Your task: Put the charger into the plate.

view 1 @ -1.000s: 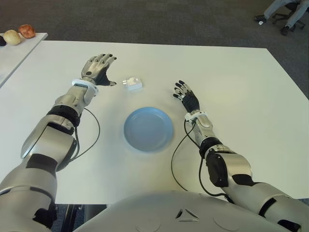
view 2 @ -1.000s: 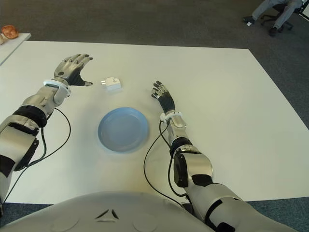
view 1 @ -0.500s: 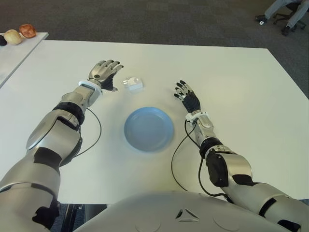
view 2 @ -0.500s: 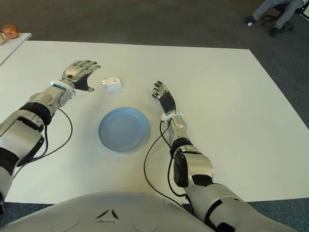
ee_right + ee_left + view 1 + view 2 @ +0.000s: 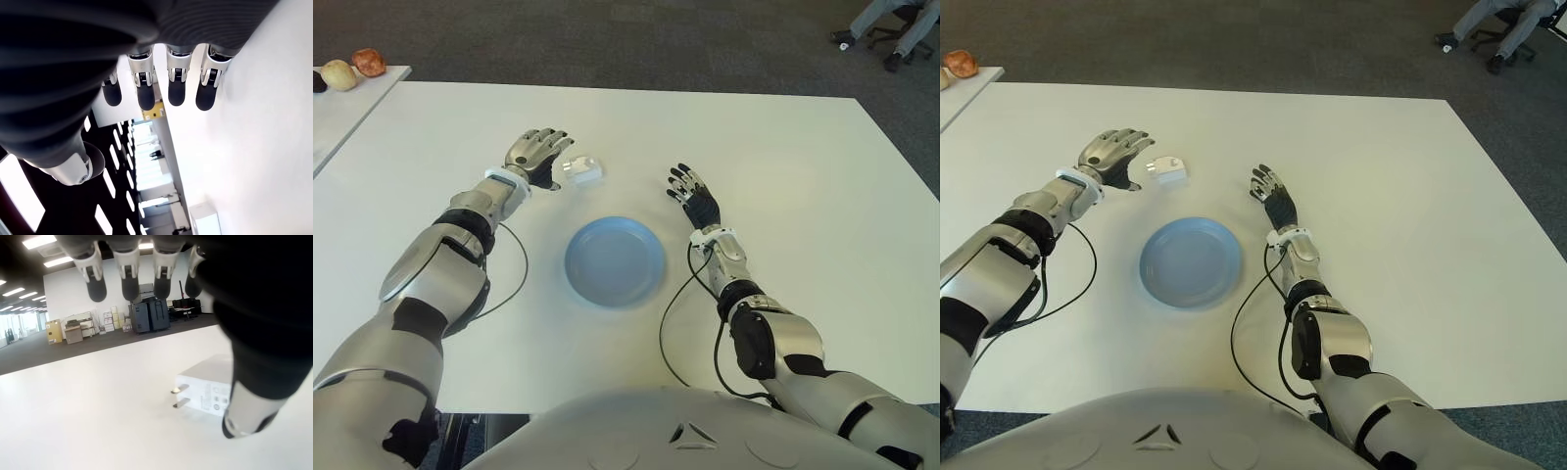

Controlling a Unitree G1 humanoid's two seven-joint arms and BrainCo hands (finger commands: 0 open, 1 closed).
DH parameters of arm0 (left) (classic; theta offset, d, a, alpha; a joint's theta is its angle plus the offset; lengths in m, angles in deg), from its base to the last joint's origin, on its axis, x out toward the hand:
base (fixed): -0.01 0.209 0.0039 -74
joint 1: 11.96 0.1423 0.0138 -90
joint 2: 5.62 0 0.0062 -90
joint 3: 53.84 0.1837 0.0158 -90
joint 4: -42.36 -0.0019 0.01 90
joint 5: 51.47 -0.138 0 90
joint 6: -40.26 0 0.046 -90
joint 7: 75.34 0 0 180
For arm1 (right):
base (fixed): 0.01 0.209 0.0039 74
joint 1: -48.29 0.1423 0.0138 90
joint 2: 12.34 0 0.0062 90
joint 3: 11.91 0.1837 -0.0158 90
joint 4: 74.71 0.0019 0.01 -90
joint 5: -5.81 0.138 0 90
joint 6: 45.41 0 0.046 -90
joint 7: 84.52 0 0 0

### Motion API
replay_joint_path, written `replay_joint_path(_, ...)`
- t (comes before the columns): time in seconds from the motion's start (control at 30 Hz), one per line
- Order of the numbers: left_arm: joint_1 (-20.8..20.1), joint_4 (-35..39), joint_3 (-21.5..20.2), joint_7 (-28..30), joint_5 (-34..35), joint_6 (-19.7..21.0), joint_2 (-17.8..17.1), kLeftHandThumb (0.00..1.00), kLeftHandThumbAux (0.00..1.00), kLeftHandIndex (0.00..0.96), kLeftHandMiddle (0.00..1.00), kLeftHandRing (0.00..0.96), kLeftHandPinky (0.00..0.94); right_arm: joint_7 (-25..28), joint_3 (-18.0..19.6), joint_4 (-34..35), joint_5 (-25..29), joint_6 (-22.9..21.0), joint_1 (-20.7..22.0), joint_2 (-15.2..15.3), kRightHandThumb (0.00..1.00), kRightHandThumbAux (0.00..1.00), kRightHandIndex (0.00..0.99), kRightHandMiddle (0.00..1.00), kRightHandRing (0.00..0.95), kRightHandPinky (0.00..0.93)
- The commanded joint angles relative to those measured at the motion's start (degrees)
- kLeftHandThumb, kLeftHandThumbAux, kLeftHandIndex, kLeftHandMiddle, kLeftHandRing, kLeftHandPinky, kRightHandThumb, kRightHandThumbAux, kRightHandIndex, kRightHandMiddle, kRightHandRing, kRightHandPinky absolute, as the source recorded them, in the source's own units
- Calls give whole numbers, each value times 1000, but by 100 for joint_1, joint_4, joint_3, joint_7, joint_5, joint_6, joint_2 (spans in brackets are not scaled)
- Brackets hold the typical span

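The white charger (image 5: 581,169) lies on the white table (image 5: 783,147), at about eleven o'clock from the blue plate (image 5: 615,261) and apart from its rim; its two prongs point toward the robot's left. The left hand (image 5: 540,157) hovers just beside the charger at its nine o'clock, fingers (image 5: 128,276) spread wide and holding nothing; in the left wrist view the thumb (image 5: 254,382) hangs in front of the charger's body, and I cannot tell whether it touches. The right hand (image 5: 693,196) shows at about two o'clock from the plate, fingers (image 5: 175,78) loosely extended, holding nothing; the plate holds nothing.
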Motion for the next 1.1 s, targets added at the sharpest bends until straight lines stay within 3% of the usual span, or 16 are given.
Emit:
replay_joint_path(0.03,193,-143,92,-13,16,-7,176,0,784,0,0,0,7,-60,-11,-320,-29,-445,-549,-91,34,619,104,138,88,69)
replay_joint_path(0.53,327,-283,360,135,-63,81,379,0,761,0,0,0,3,-18,-11,-268,-27,-414,-592,-118,35,625,109,141,91,55)
replay_joint_path(1.1,520,-337,184,549,248,120,565,0,715,0,0,0,26,54,4,-213,2,-380,-641,-152,45,621,104,136,87,64)
